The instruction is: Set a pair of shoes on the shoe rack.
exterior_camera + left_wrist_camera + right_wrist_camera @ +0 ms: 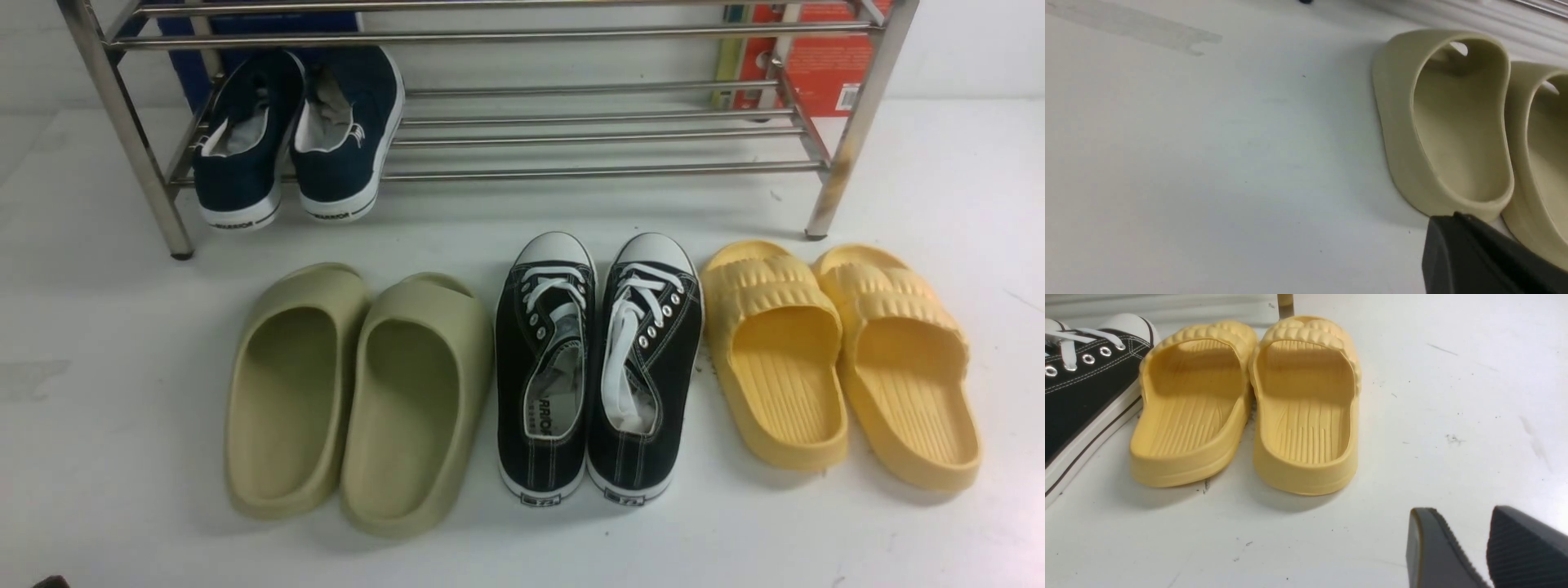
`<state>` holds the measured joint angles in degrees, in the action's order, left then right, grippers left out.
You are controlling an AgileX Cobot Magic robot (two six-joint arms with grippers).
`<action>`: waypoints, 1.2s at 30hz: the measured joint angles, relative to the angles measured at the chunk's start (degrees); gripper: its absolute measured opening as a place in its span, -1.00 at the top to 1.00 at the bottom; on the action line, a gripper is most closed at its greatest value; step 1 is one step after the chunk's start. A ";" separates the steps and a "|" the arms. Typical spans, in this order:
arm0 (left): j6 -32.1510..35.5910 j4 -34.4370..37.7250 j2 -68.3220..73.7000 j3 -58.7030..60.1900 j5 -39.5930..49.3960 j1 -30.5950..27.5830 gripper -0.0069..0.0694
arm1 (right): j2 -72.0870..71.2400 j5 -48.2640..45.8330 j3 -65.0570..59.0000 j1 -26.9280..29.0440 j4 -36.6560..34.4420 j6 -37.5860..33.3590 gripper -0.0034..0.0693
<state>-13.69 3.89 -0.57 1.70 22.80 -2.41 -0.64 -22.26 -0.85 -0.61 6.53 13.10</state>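
The two navy-blue slip-ons (245, 143) (351, 131) sit side by side on the lowest tier of the steel shoe rack (604, 170), at its left end. Their heels with white soles hang over the front bar. Neither gripper is near them. In the left wrist view my left gripper (1453, 220) shows as one closed dark mass, empty, a hand's width above the floor by the heel of an olive slide (1453, 130). In the right wrist view my right gripper (1461, 512) has its fingers apart and is empty, low over bare floor to the right of the yellow slides (1306, 408).
On the white floor in front of the rack stand three pairs in a row: olive slides (359, 392), black lace-up sneakers (596, 367) and yellow slides (841, 351). An orange box (816, 49) and a blue box (253, 20) stand behind the rack.
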 joint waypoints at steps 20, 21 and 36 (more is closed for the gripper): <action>-0.43 -0.24 0.00 0.04 0.24 2.34 0.85 | 0.00 0.00 0.00 0.00 0.00 -0.04 0.25; -0.43 -0.24 0.00 0.04 0.24 2.34 0.85 | 0.00 0.00 0.00 0.00 0.00 -0.04 0.25; -0.43 -0.24 0.00 0.04 0.24 2.34 0.85 | 0.00 0.00 0.00 0.00 0.00 -0.04 0.25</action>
<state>-14.11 3.65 -0.57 1.74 23.05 -0.07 -0.64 -22.26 -0.85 -0.61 6.53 13.05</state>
